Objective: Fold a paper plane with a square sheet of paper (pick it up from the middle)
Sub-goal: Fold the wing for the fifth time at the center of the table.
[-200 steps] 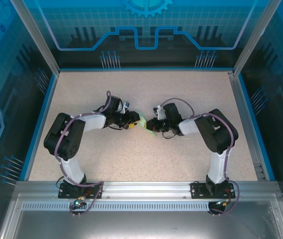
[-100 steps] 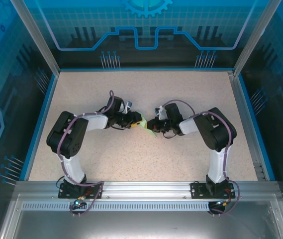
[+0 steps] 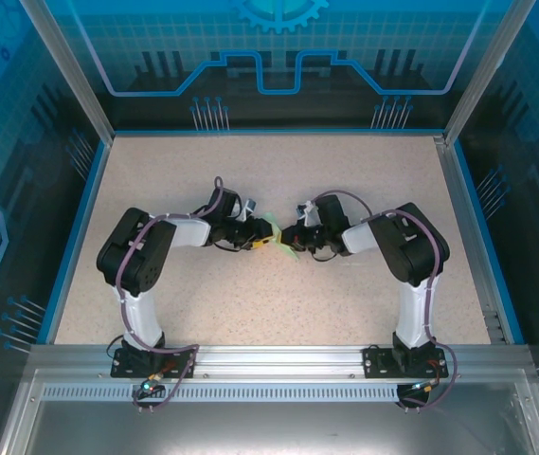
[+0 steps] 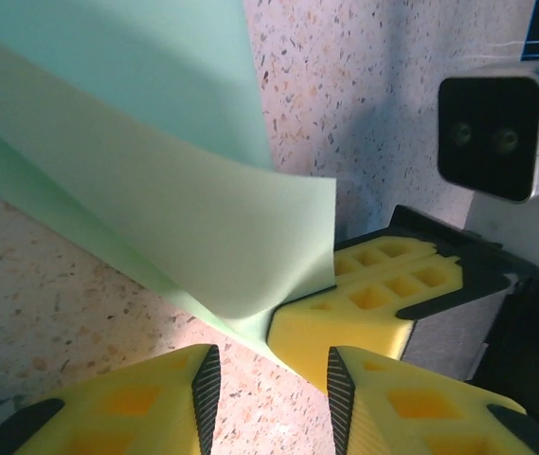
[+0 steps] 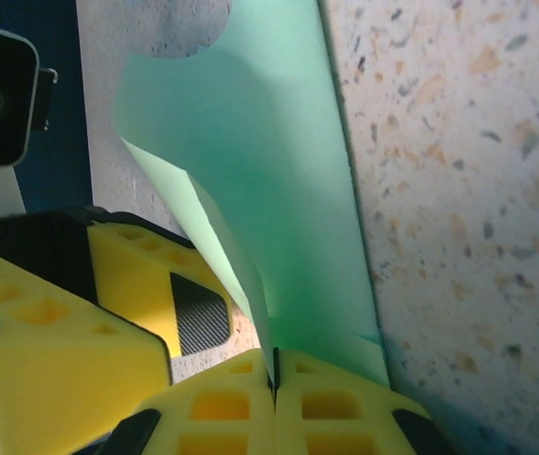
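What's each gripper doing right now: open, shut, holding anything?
Left gripper: open, nothing between the jaws.
Right gripper: shut on the square sheet of paper.

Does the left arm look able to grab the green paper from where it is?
Probably yes: the left fingers are open right beside the curled green paper, though the right fingers pinching it sit close.

The pale mint-green sheet of paper (image 5: 269,190), curled into a loose fold, stands pinched by one edge in the right pincer (image 5: 274,391), just ahead of the left pincer (image 4: 269,403).
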Controlling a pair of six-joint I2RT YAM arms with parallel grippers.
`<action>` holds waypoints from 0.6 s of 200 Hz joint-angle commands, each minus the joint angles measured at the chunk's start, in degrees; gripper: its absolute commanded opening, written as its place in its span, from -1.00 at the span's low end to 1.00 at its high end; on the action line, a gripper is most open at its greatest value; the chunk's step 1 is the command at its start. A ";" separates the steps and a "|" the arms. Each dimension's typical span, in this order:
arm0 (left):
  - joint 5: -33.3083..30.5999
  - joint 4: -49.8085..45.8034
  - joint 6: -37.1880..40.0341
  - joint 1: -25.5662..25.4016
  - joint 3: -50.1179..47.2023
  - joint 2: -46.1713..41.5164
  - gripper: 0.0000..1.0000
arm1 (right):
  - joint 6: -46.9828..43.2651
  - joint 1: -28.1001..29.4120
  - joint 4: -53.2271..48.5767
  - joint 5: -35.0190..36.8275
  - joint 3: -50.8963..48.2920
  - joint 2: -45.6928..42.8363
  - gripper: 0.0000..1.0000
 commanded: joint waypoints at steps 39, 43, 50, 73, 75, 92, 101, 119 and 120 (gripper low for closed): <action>2.23 2.10 2.08 -0.63 2.39 0.81 -0.26 | 0.74 -1.35 -3.80 -1.27 2.05 2.42 -1.00; 2.15 2.11 2.15 -0.60 2.28 0.85 -0.26 | 0.66 -1.39 -3.87 -1.32 2.05 2.42 -1.00; 1.92 2.13 2.16 -0.63 2.35 0.85 -0.26 | 0.74 -1.35 -3.82 -1.44 2.15 2.53 -1.00; 1.60 2.07 2.09 -0.62 2.84 1.71 -0.28 | 0.63 -1.37 -4.33 -1.68 2.37 2.85 -1.00; 1.60 2.10 2.11 -0.63 2.94 1.82 -0.28 | 0.62 -1.35 -4.40 -1.71 2.40 2.87 -1.00; 1.54 2.19 2.01 -0.64 3.49 2.45 -0.29 | 0.23 -1.51 -5.01 -1.71 2.66 3.08 -1.00; 1.22 2.26 1.97 -0.68 3.68 2.61 -0.30 | 0.10 -1.50 -5.50 -1.69 2.76 3.15 -1.00; 0.66 2.00 2.11 -0.66 4.20 3.00 -0.32 | 0.05 -1.52 -5.88 -1.70 2.91 3.48 -1.00; 0.65 1.97 2.11 -0.69 4.20 3.05 -0.32 | 0.03 -1.52 -5.85 -1.71 2.88 3.49 -1.00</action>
